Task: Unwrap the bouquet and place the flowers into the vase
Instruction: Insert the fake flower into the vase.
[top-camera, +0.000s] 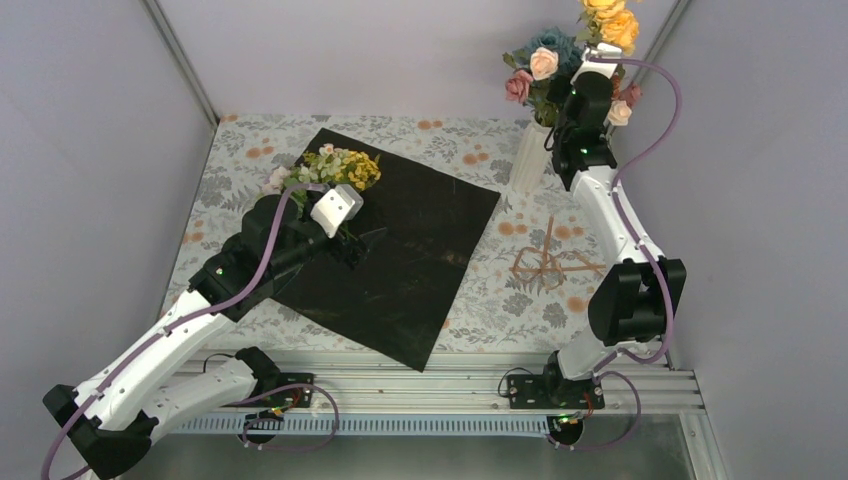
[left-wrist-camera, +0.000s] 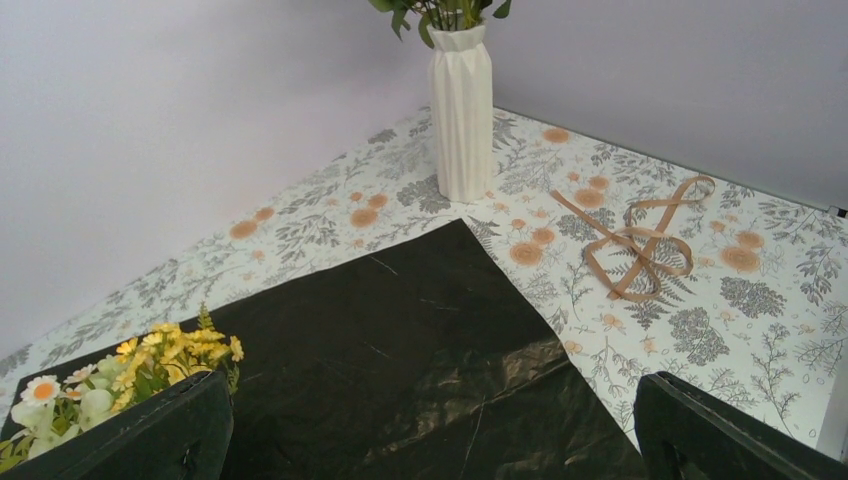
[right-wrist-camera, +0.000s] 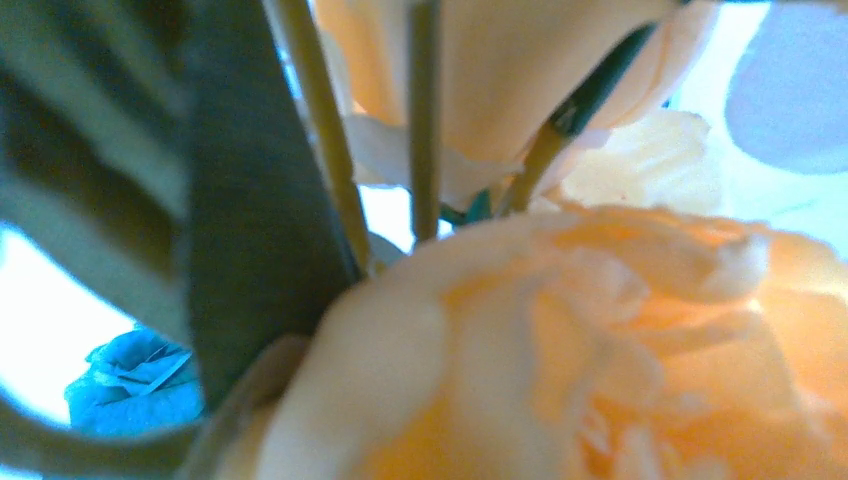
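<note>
Above the white vase (top-camera: 528, 155), nestling the shut right tool (top-camera: 602, 50) among the flowers (top-camera: 545, 62), grip unclear; needing straight lowering before release. Hovering the empty, wide-open left tool (left-wrist-camera: 430, 440) by the yellow sprig (left-wrist-camera: 180, 350).

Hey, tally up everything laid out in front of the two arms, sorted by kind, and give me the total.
white vase: 1
black sheet: 1
tan ribbon: 1
flower bunches: 2, the yellow and white bunch lying on the sheet and the mixed bunch standing in the vase
Total: 5
</note>
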